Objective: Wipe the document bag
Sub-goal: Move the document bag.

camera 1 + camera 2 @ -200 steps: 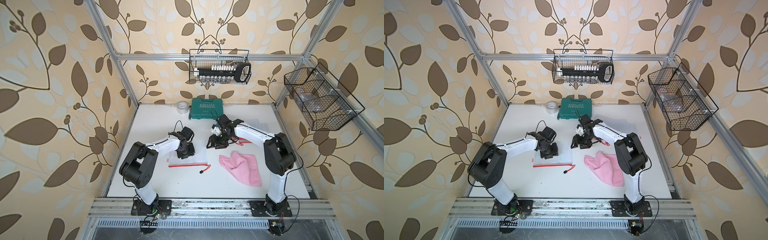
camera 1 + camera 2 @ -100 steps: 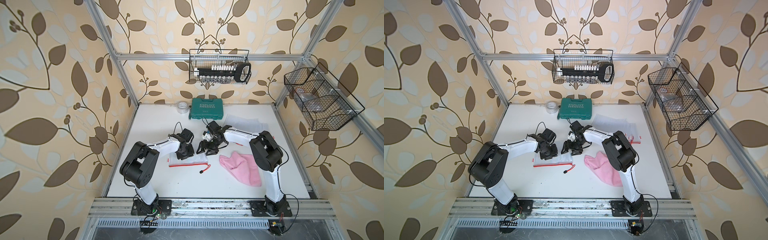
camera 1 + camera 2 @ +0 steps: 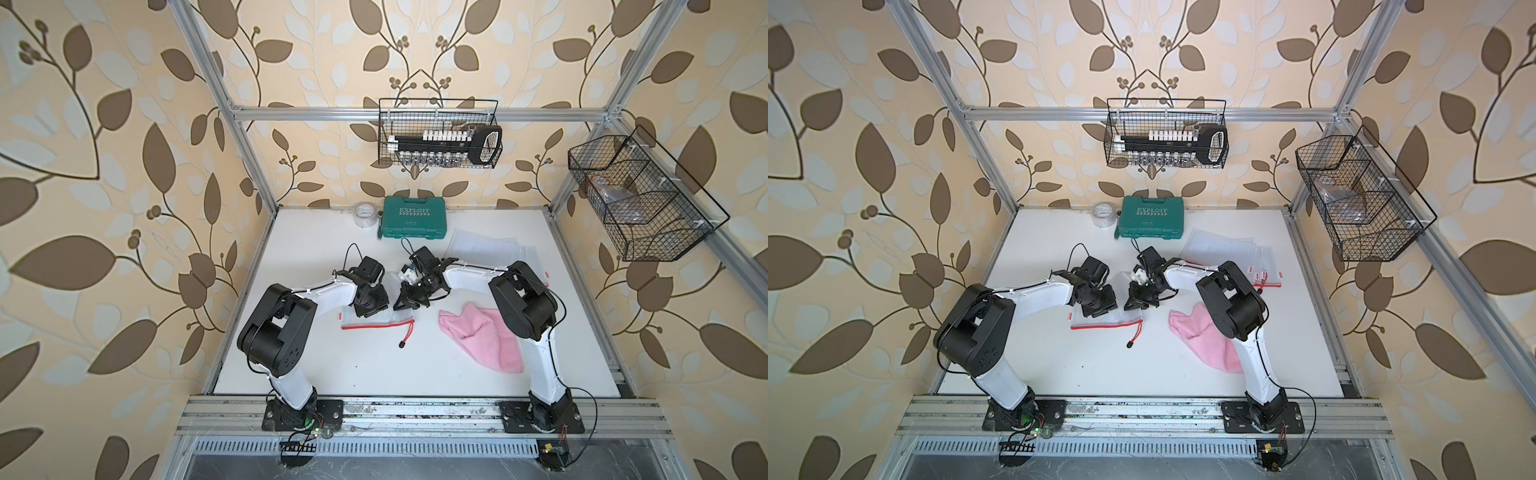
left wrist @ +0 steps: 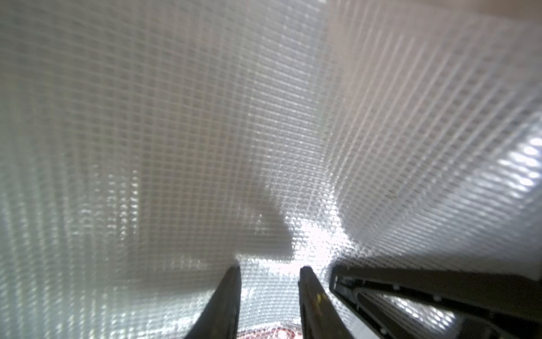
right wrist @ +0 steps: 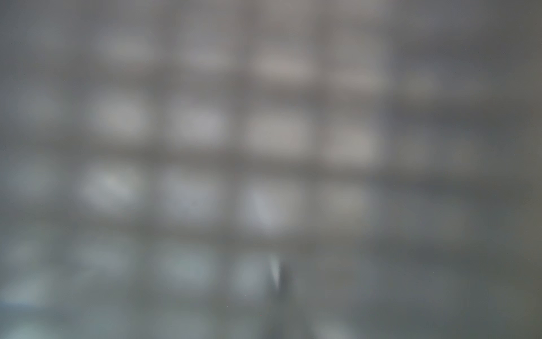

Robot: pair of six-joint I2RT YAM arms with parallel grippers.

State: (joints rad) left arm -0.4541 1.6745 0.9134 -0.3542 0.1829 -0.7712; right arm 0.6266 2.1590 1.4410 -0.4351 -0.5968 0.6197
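The document bag [image 3: 376, 321], clear mesh with a red zip edge and a red pull cord, lies flat at mid-table in both top views. Its far part rises between the two grippers. My left gripper [image 3: 372, 309] stands on the bag's middle. In the left wrist view its fingers [image 4: 225, 302] are apart, with mesh [image 4: 205, 132] showing between them and filling the view. My right gripper [image 3: 405, 305] is shut at the bag's far right corner. Blurred mesh [image 5: 264, 132] lies right against the right wrist camera and hides the jaws. A pink cloth [image 3: 482, 336] lies loose to the right of the bag.
More mesh bags [image 3: 486, 249] are stacked at the back right. At the back wall are a green tool case [image 3: 413, 217] and a tape roll [image 3: 365, 214]. Wire baskets [image 3: 440, 133] hang on the back wall and on the right.
My right arm has swung left from the stacked bags to the bag's right corner, and its jaws have closed. The left gripper has stayed on the bag.
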